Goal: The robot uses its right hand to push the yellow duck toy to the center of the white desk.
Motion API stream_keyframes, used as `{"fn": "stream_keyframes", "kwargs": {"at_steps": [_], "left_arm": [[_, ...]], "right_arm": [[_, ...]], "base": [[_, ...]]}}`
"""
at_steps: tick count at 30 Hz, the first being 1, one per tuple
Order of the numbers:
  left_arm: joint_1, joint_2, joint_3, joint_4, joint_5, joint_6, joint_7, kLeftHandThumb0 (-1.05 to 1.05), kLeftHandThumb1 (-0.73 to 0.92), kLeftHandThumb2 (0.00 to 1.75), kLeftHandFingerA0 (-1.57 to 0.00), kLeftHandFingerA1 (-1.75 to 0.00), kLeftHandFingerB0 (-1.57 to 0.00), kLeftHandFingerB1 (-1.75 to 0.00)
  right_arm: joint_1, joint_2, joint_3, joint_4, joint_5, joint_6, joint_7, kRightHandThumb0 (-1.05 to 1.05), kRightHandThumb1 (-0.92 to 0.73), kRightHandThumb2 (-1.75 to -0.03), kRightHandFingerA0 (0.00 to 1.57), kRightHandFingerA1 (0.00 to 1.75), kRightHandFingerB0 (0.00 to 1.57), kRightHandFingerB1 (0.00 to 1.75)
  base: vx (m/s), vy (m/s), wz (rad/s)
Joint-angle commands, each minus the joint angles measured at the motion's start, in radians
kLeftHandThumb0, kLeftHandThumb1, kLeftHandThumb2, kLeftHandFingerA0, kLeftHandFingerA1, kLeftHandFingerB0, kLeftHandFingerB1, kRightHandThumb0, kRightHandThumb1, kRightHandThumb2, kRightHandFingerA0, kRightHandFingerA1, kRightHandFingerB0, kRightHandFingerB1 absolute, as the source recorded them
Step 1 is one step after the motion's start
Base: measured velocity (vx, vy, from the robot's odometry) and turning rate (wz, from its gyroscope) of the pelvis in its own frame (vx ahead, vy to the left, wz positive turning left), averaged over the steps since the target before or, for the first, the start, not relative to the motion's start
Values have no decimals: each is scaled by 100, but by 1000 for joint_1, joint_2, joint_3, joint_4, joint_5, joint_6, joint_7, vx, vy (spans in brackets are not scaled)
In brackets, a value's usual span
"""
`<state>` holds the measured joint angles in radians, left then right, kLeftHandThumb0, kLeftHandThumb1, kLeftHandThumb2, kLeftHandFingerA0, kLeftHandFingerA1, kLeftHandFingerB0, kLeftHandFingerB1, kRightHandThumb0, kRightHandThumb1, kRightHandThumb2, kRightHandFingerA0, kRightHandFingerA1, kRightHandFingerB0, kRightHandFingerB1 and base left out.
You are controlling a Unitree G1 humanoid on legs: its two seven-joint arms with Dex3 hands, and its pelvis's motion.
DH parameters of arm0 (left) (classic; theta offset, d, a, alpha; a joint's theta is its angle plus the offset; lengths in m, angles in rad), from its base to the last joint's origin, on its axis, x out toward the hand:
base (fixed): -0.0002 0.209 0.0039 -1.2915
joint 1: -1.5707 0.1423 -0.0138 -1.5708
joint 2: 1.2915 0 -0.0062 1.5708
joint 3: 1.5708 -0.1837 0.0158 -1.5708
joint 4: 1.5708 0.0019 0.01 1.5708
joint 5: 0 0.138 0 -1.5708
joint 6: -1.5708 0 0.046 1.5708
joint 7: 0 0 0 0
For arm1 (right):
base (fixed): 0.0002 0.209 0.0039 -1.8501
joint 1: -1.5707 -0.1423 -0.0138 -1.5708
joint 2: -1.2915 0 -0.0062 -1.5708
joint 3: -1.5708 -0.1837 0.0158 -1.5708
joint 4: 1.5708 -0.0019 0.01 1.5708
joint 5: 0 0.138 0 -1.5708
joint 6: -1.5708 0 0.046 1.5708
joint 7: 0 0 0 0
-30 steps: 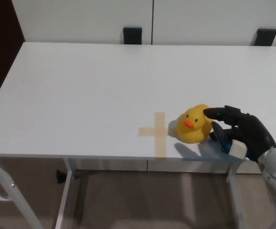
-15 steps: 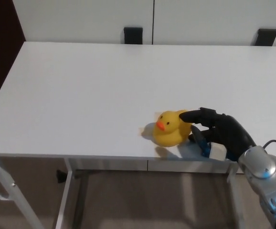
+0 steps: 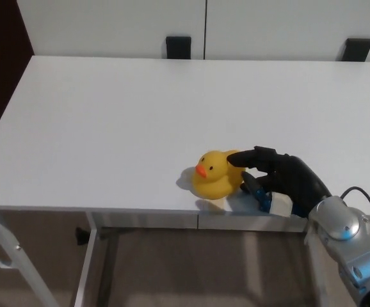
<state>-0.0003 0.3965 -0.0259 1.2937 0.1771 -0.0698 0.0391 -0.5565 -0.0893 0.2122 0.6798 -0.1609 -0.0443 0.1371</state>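
A yellow duck toy point(image 3: 214, 174) with an orange beak stands upright near the front edge of the white desk point(image 3: 140, 115), its beak turned left. My right hand point(image 3: 280, 179) comes in from the lower right and lies against the duck's right side. Its fingers are spread, with one fingertip point(image 3: 234, 157) touching the duck's head; it holds nothing. The tape cross seen earlier on the desk is hidden under the duck. My left hand does not show.
Two black brackets point(image 3: 178, 47) point(image 3: 356, 49) stand behind the desk's far edge against a white wall. The desk's front edge runs just below the duck. White desk legs point(image 3: 89, 268) and a brown floor lie beneath.
My right hand has slid left along the desk's front, pushing the duck with it. The duck moved from right of the tape cross to on top of it.
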Motion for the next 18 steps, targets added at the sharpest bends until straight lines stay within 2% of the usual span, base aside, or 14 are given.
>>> {"fn": "stream_keyframes", "kwargs": {"at_steps": [1,2,3,4,5,6,9,10,11,12,13,17,18], "left_arm": [[11,12,-1,1,8,-43,4,-9,58,88,-91,-86,-92,-90],[15,11,2,2,6,-44,3,-9,59,86,-89,-83,-91,-89],[15,11,3,2,5,-42,3,-9,59,86,-89,-83,-91,-89],[18,12,6,-1,3,-46,0,-11,49,102,-93,-92,-93,-94],[21,13,7,-4,1,-49,-3,-11,49,102,-93,-92,-93,-94],[21,14,5,-4,4,-49,-2,-11,55,89,-93,-85,-92,-90],[20,14,2,-2,9,-46,-1,-11,55,89,-93,-85,-92,-90],[20,14,1,-1,10,-44,-1,-9,55,87,-92,-85,-90,-88],[22,13,5,-2,6,-44,0,-9,56,87,-94,-88,-91,-89],[22,13,5,-2,6,-44,0,-9,56,87,-94,-88,-91,-89],[25,13,9,-4,3,-42,2,-10,56,87,-93,-86,-91,-88],[23,14,6,-5,7,-36,2,-8,58,86,-91,-85,-88,-87],[23,15,7,-4,6,-39,1,-11,57,84,-94,-86,-90,-89]], "right_arm": [[22,-13,-9,-14,-6,20,11,-79,-74,-115,46,64,39,55],[27,-16,-12,-18,-4,22,12,-85,-92,-74,50,57,42,44],[29,-17,-14,-19,-4,21,12,-85,-92,-74,50,57,42,44],[35,-26,-17,-29,-8,22,8,-86,-92,-78,48,52,38,41],[40,-32,-19,-37,-11,23,5,-86,-92,-78,48,52,38,41],[52,-39,-29,-58,-7,15,-3,-87,-91,-76,26,47,22,34],[67,-44,-42,-82,-1,8,-11,-87,-91,-76,26,47,22,34],[75,-45,-48,-96,3,6,-11,-87,-92,-73,15,45,12,32],[93,-47,-58,-140,9,17,-12,-90,-77,-119,3,22,0,18],[93,-47,-58,-140,9,17,-12,-90,-77,-119,3,22,0,18],[123,-48,-79,-215,21,30,-16,-105,-81,-121,0,6,0,13],[163,-48,-101,-316,18,54,-33,-105,-77,-121,0,9,0,16],[190,-53,-110,-373,15,39,-40,-105,-77,-121,0,15,0,18]], "base": [[0,0,0],[0,0,0],[0,0,0],[0,0,0],[0,0,0],[0,0,0],[0,0,0],[0,0,0],[0,0,0],[0,0,0],[0,0,0],[0,0,0],[0,0,0]]}}
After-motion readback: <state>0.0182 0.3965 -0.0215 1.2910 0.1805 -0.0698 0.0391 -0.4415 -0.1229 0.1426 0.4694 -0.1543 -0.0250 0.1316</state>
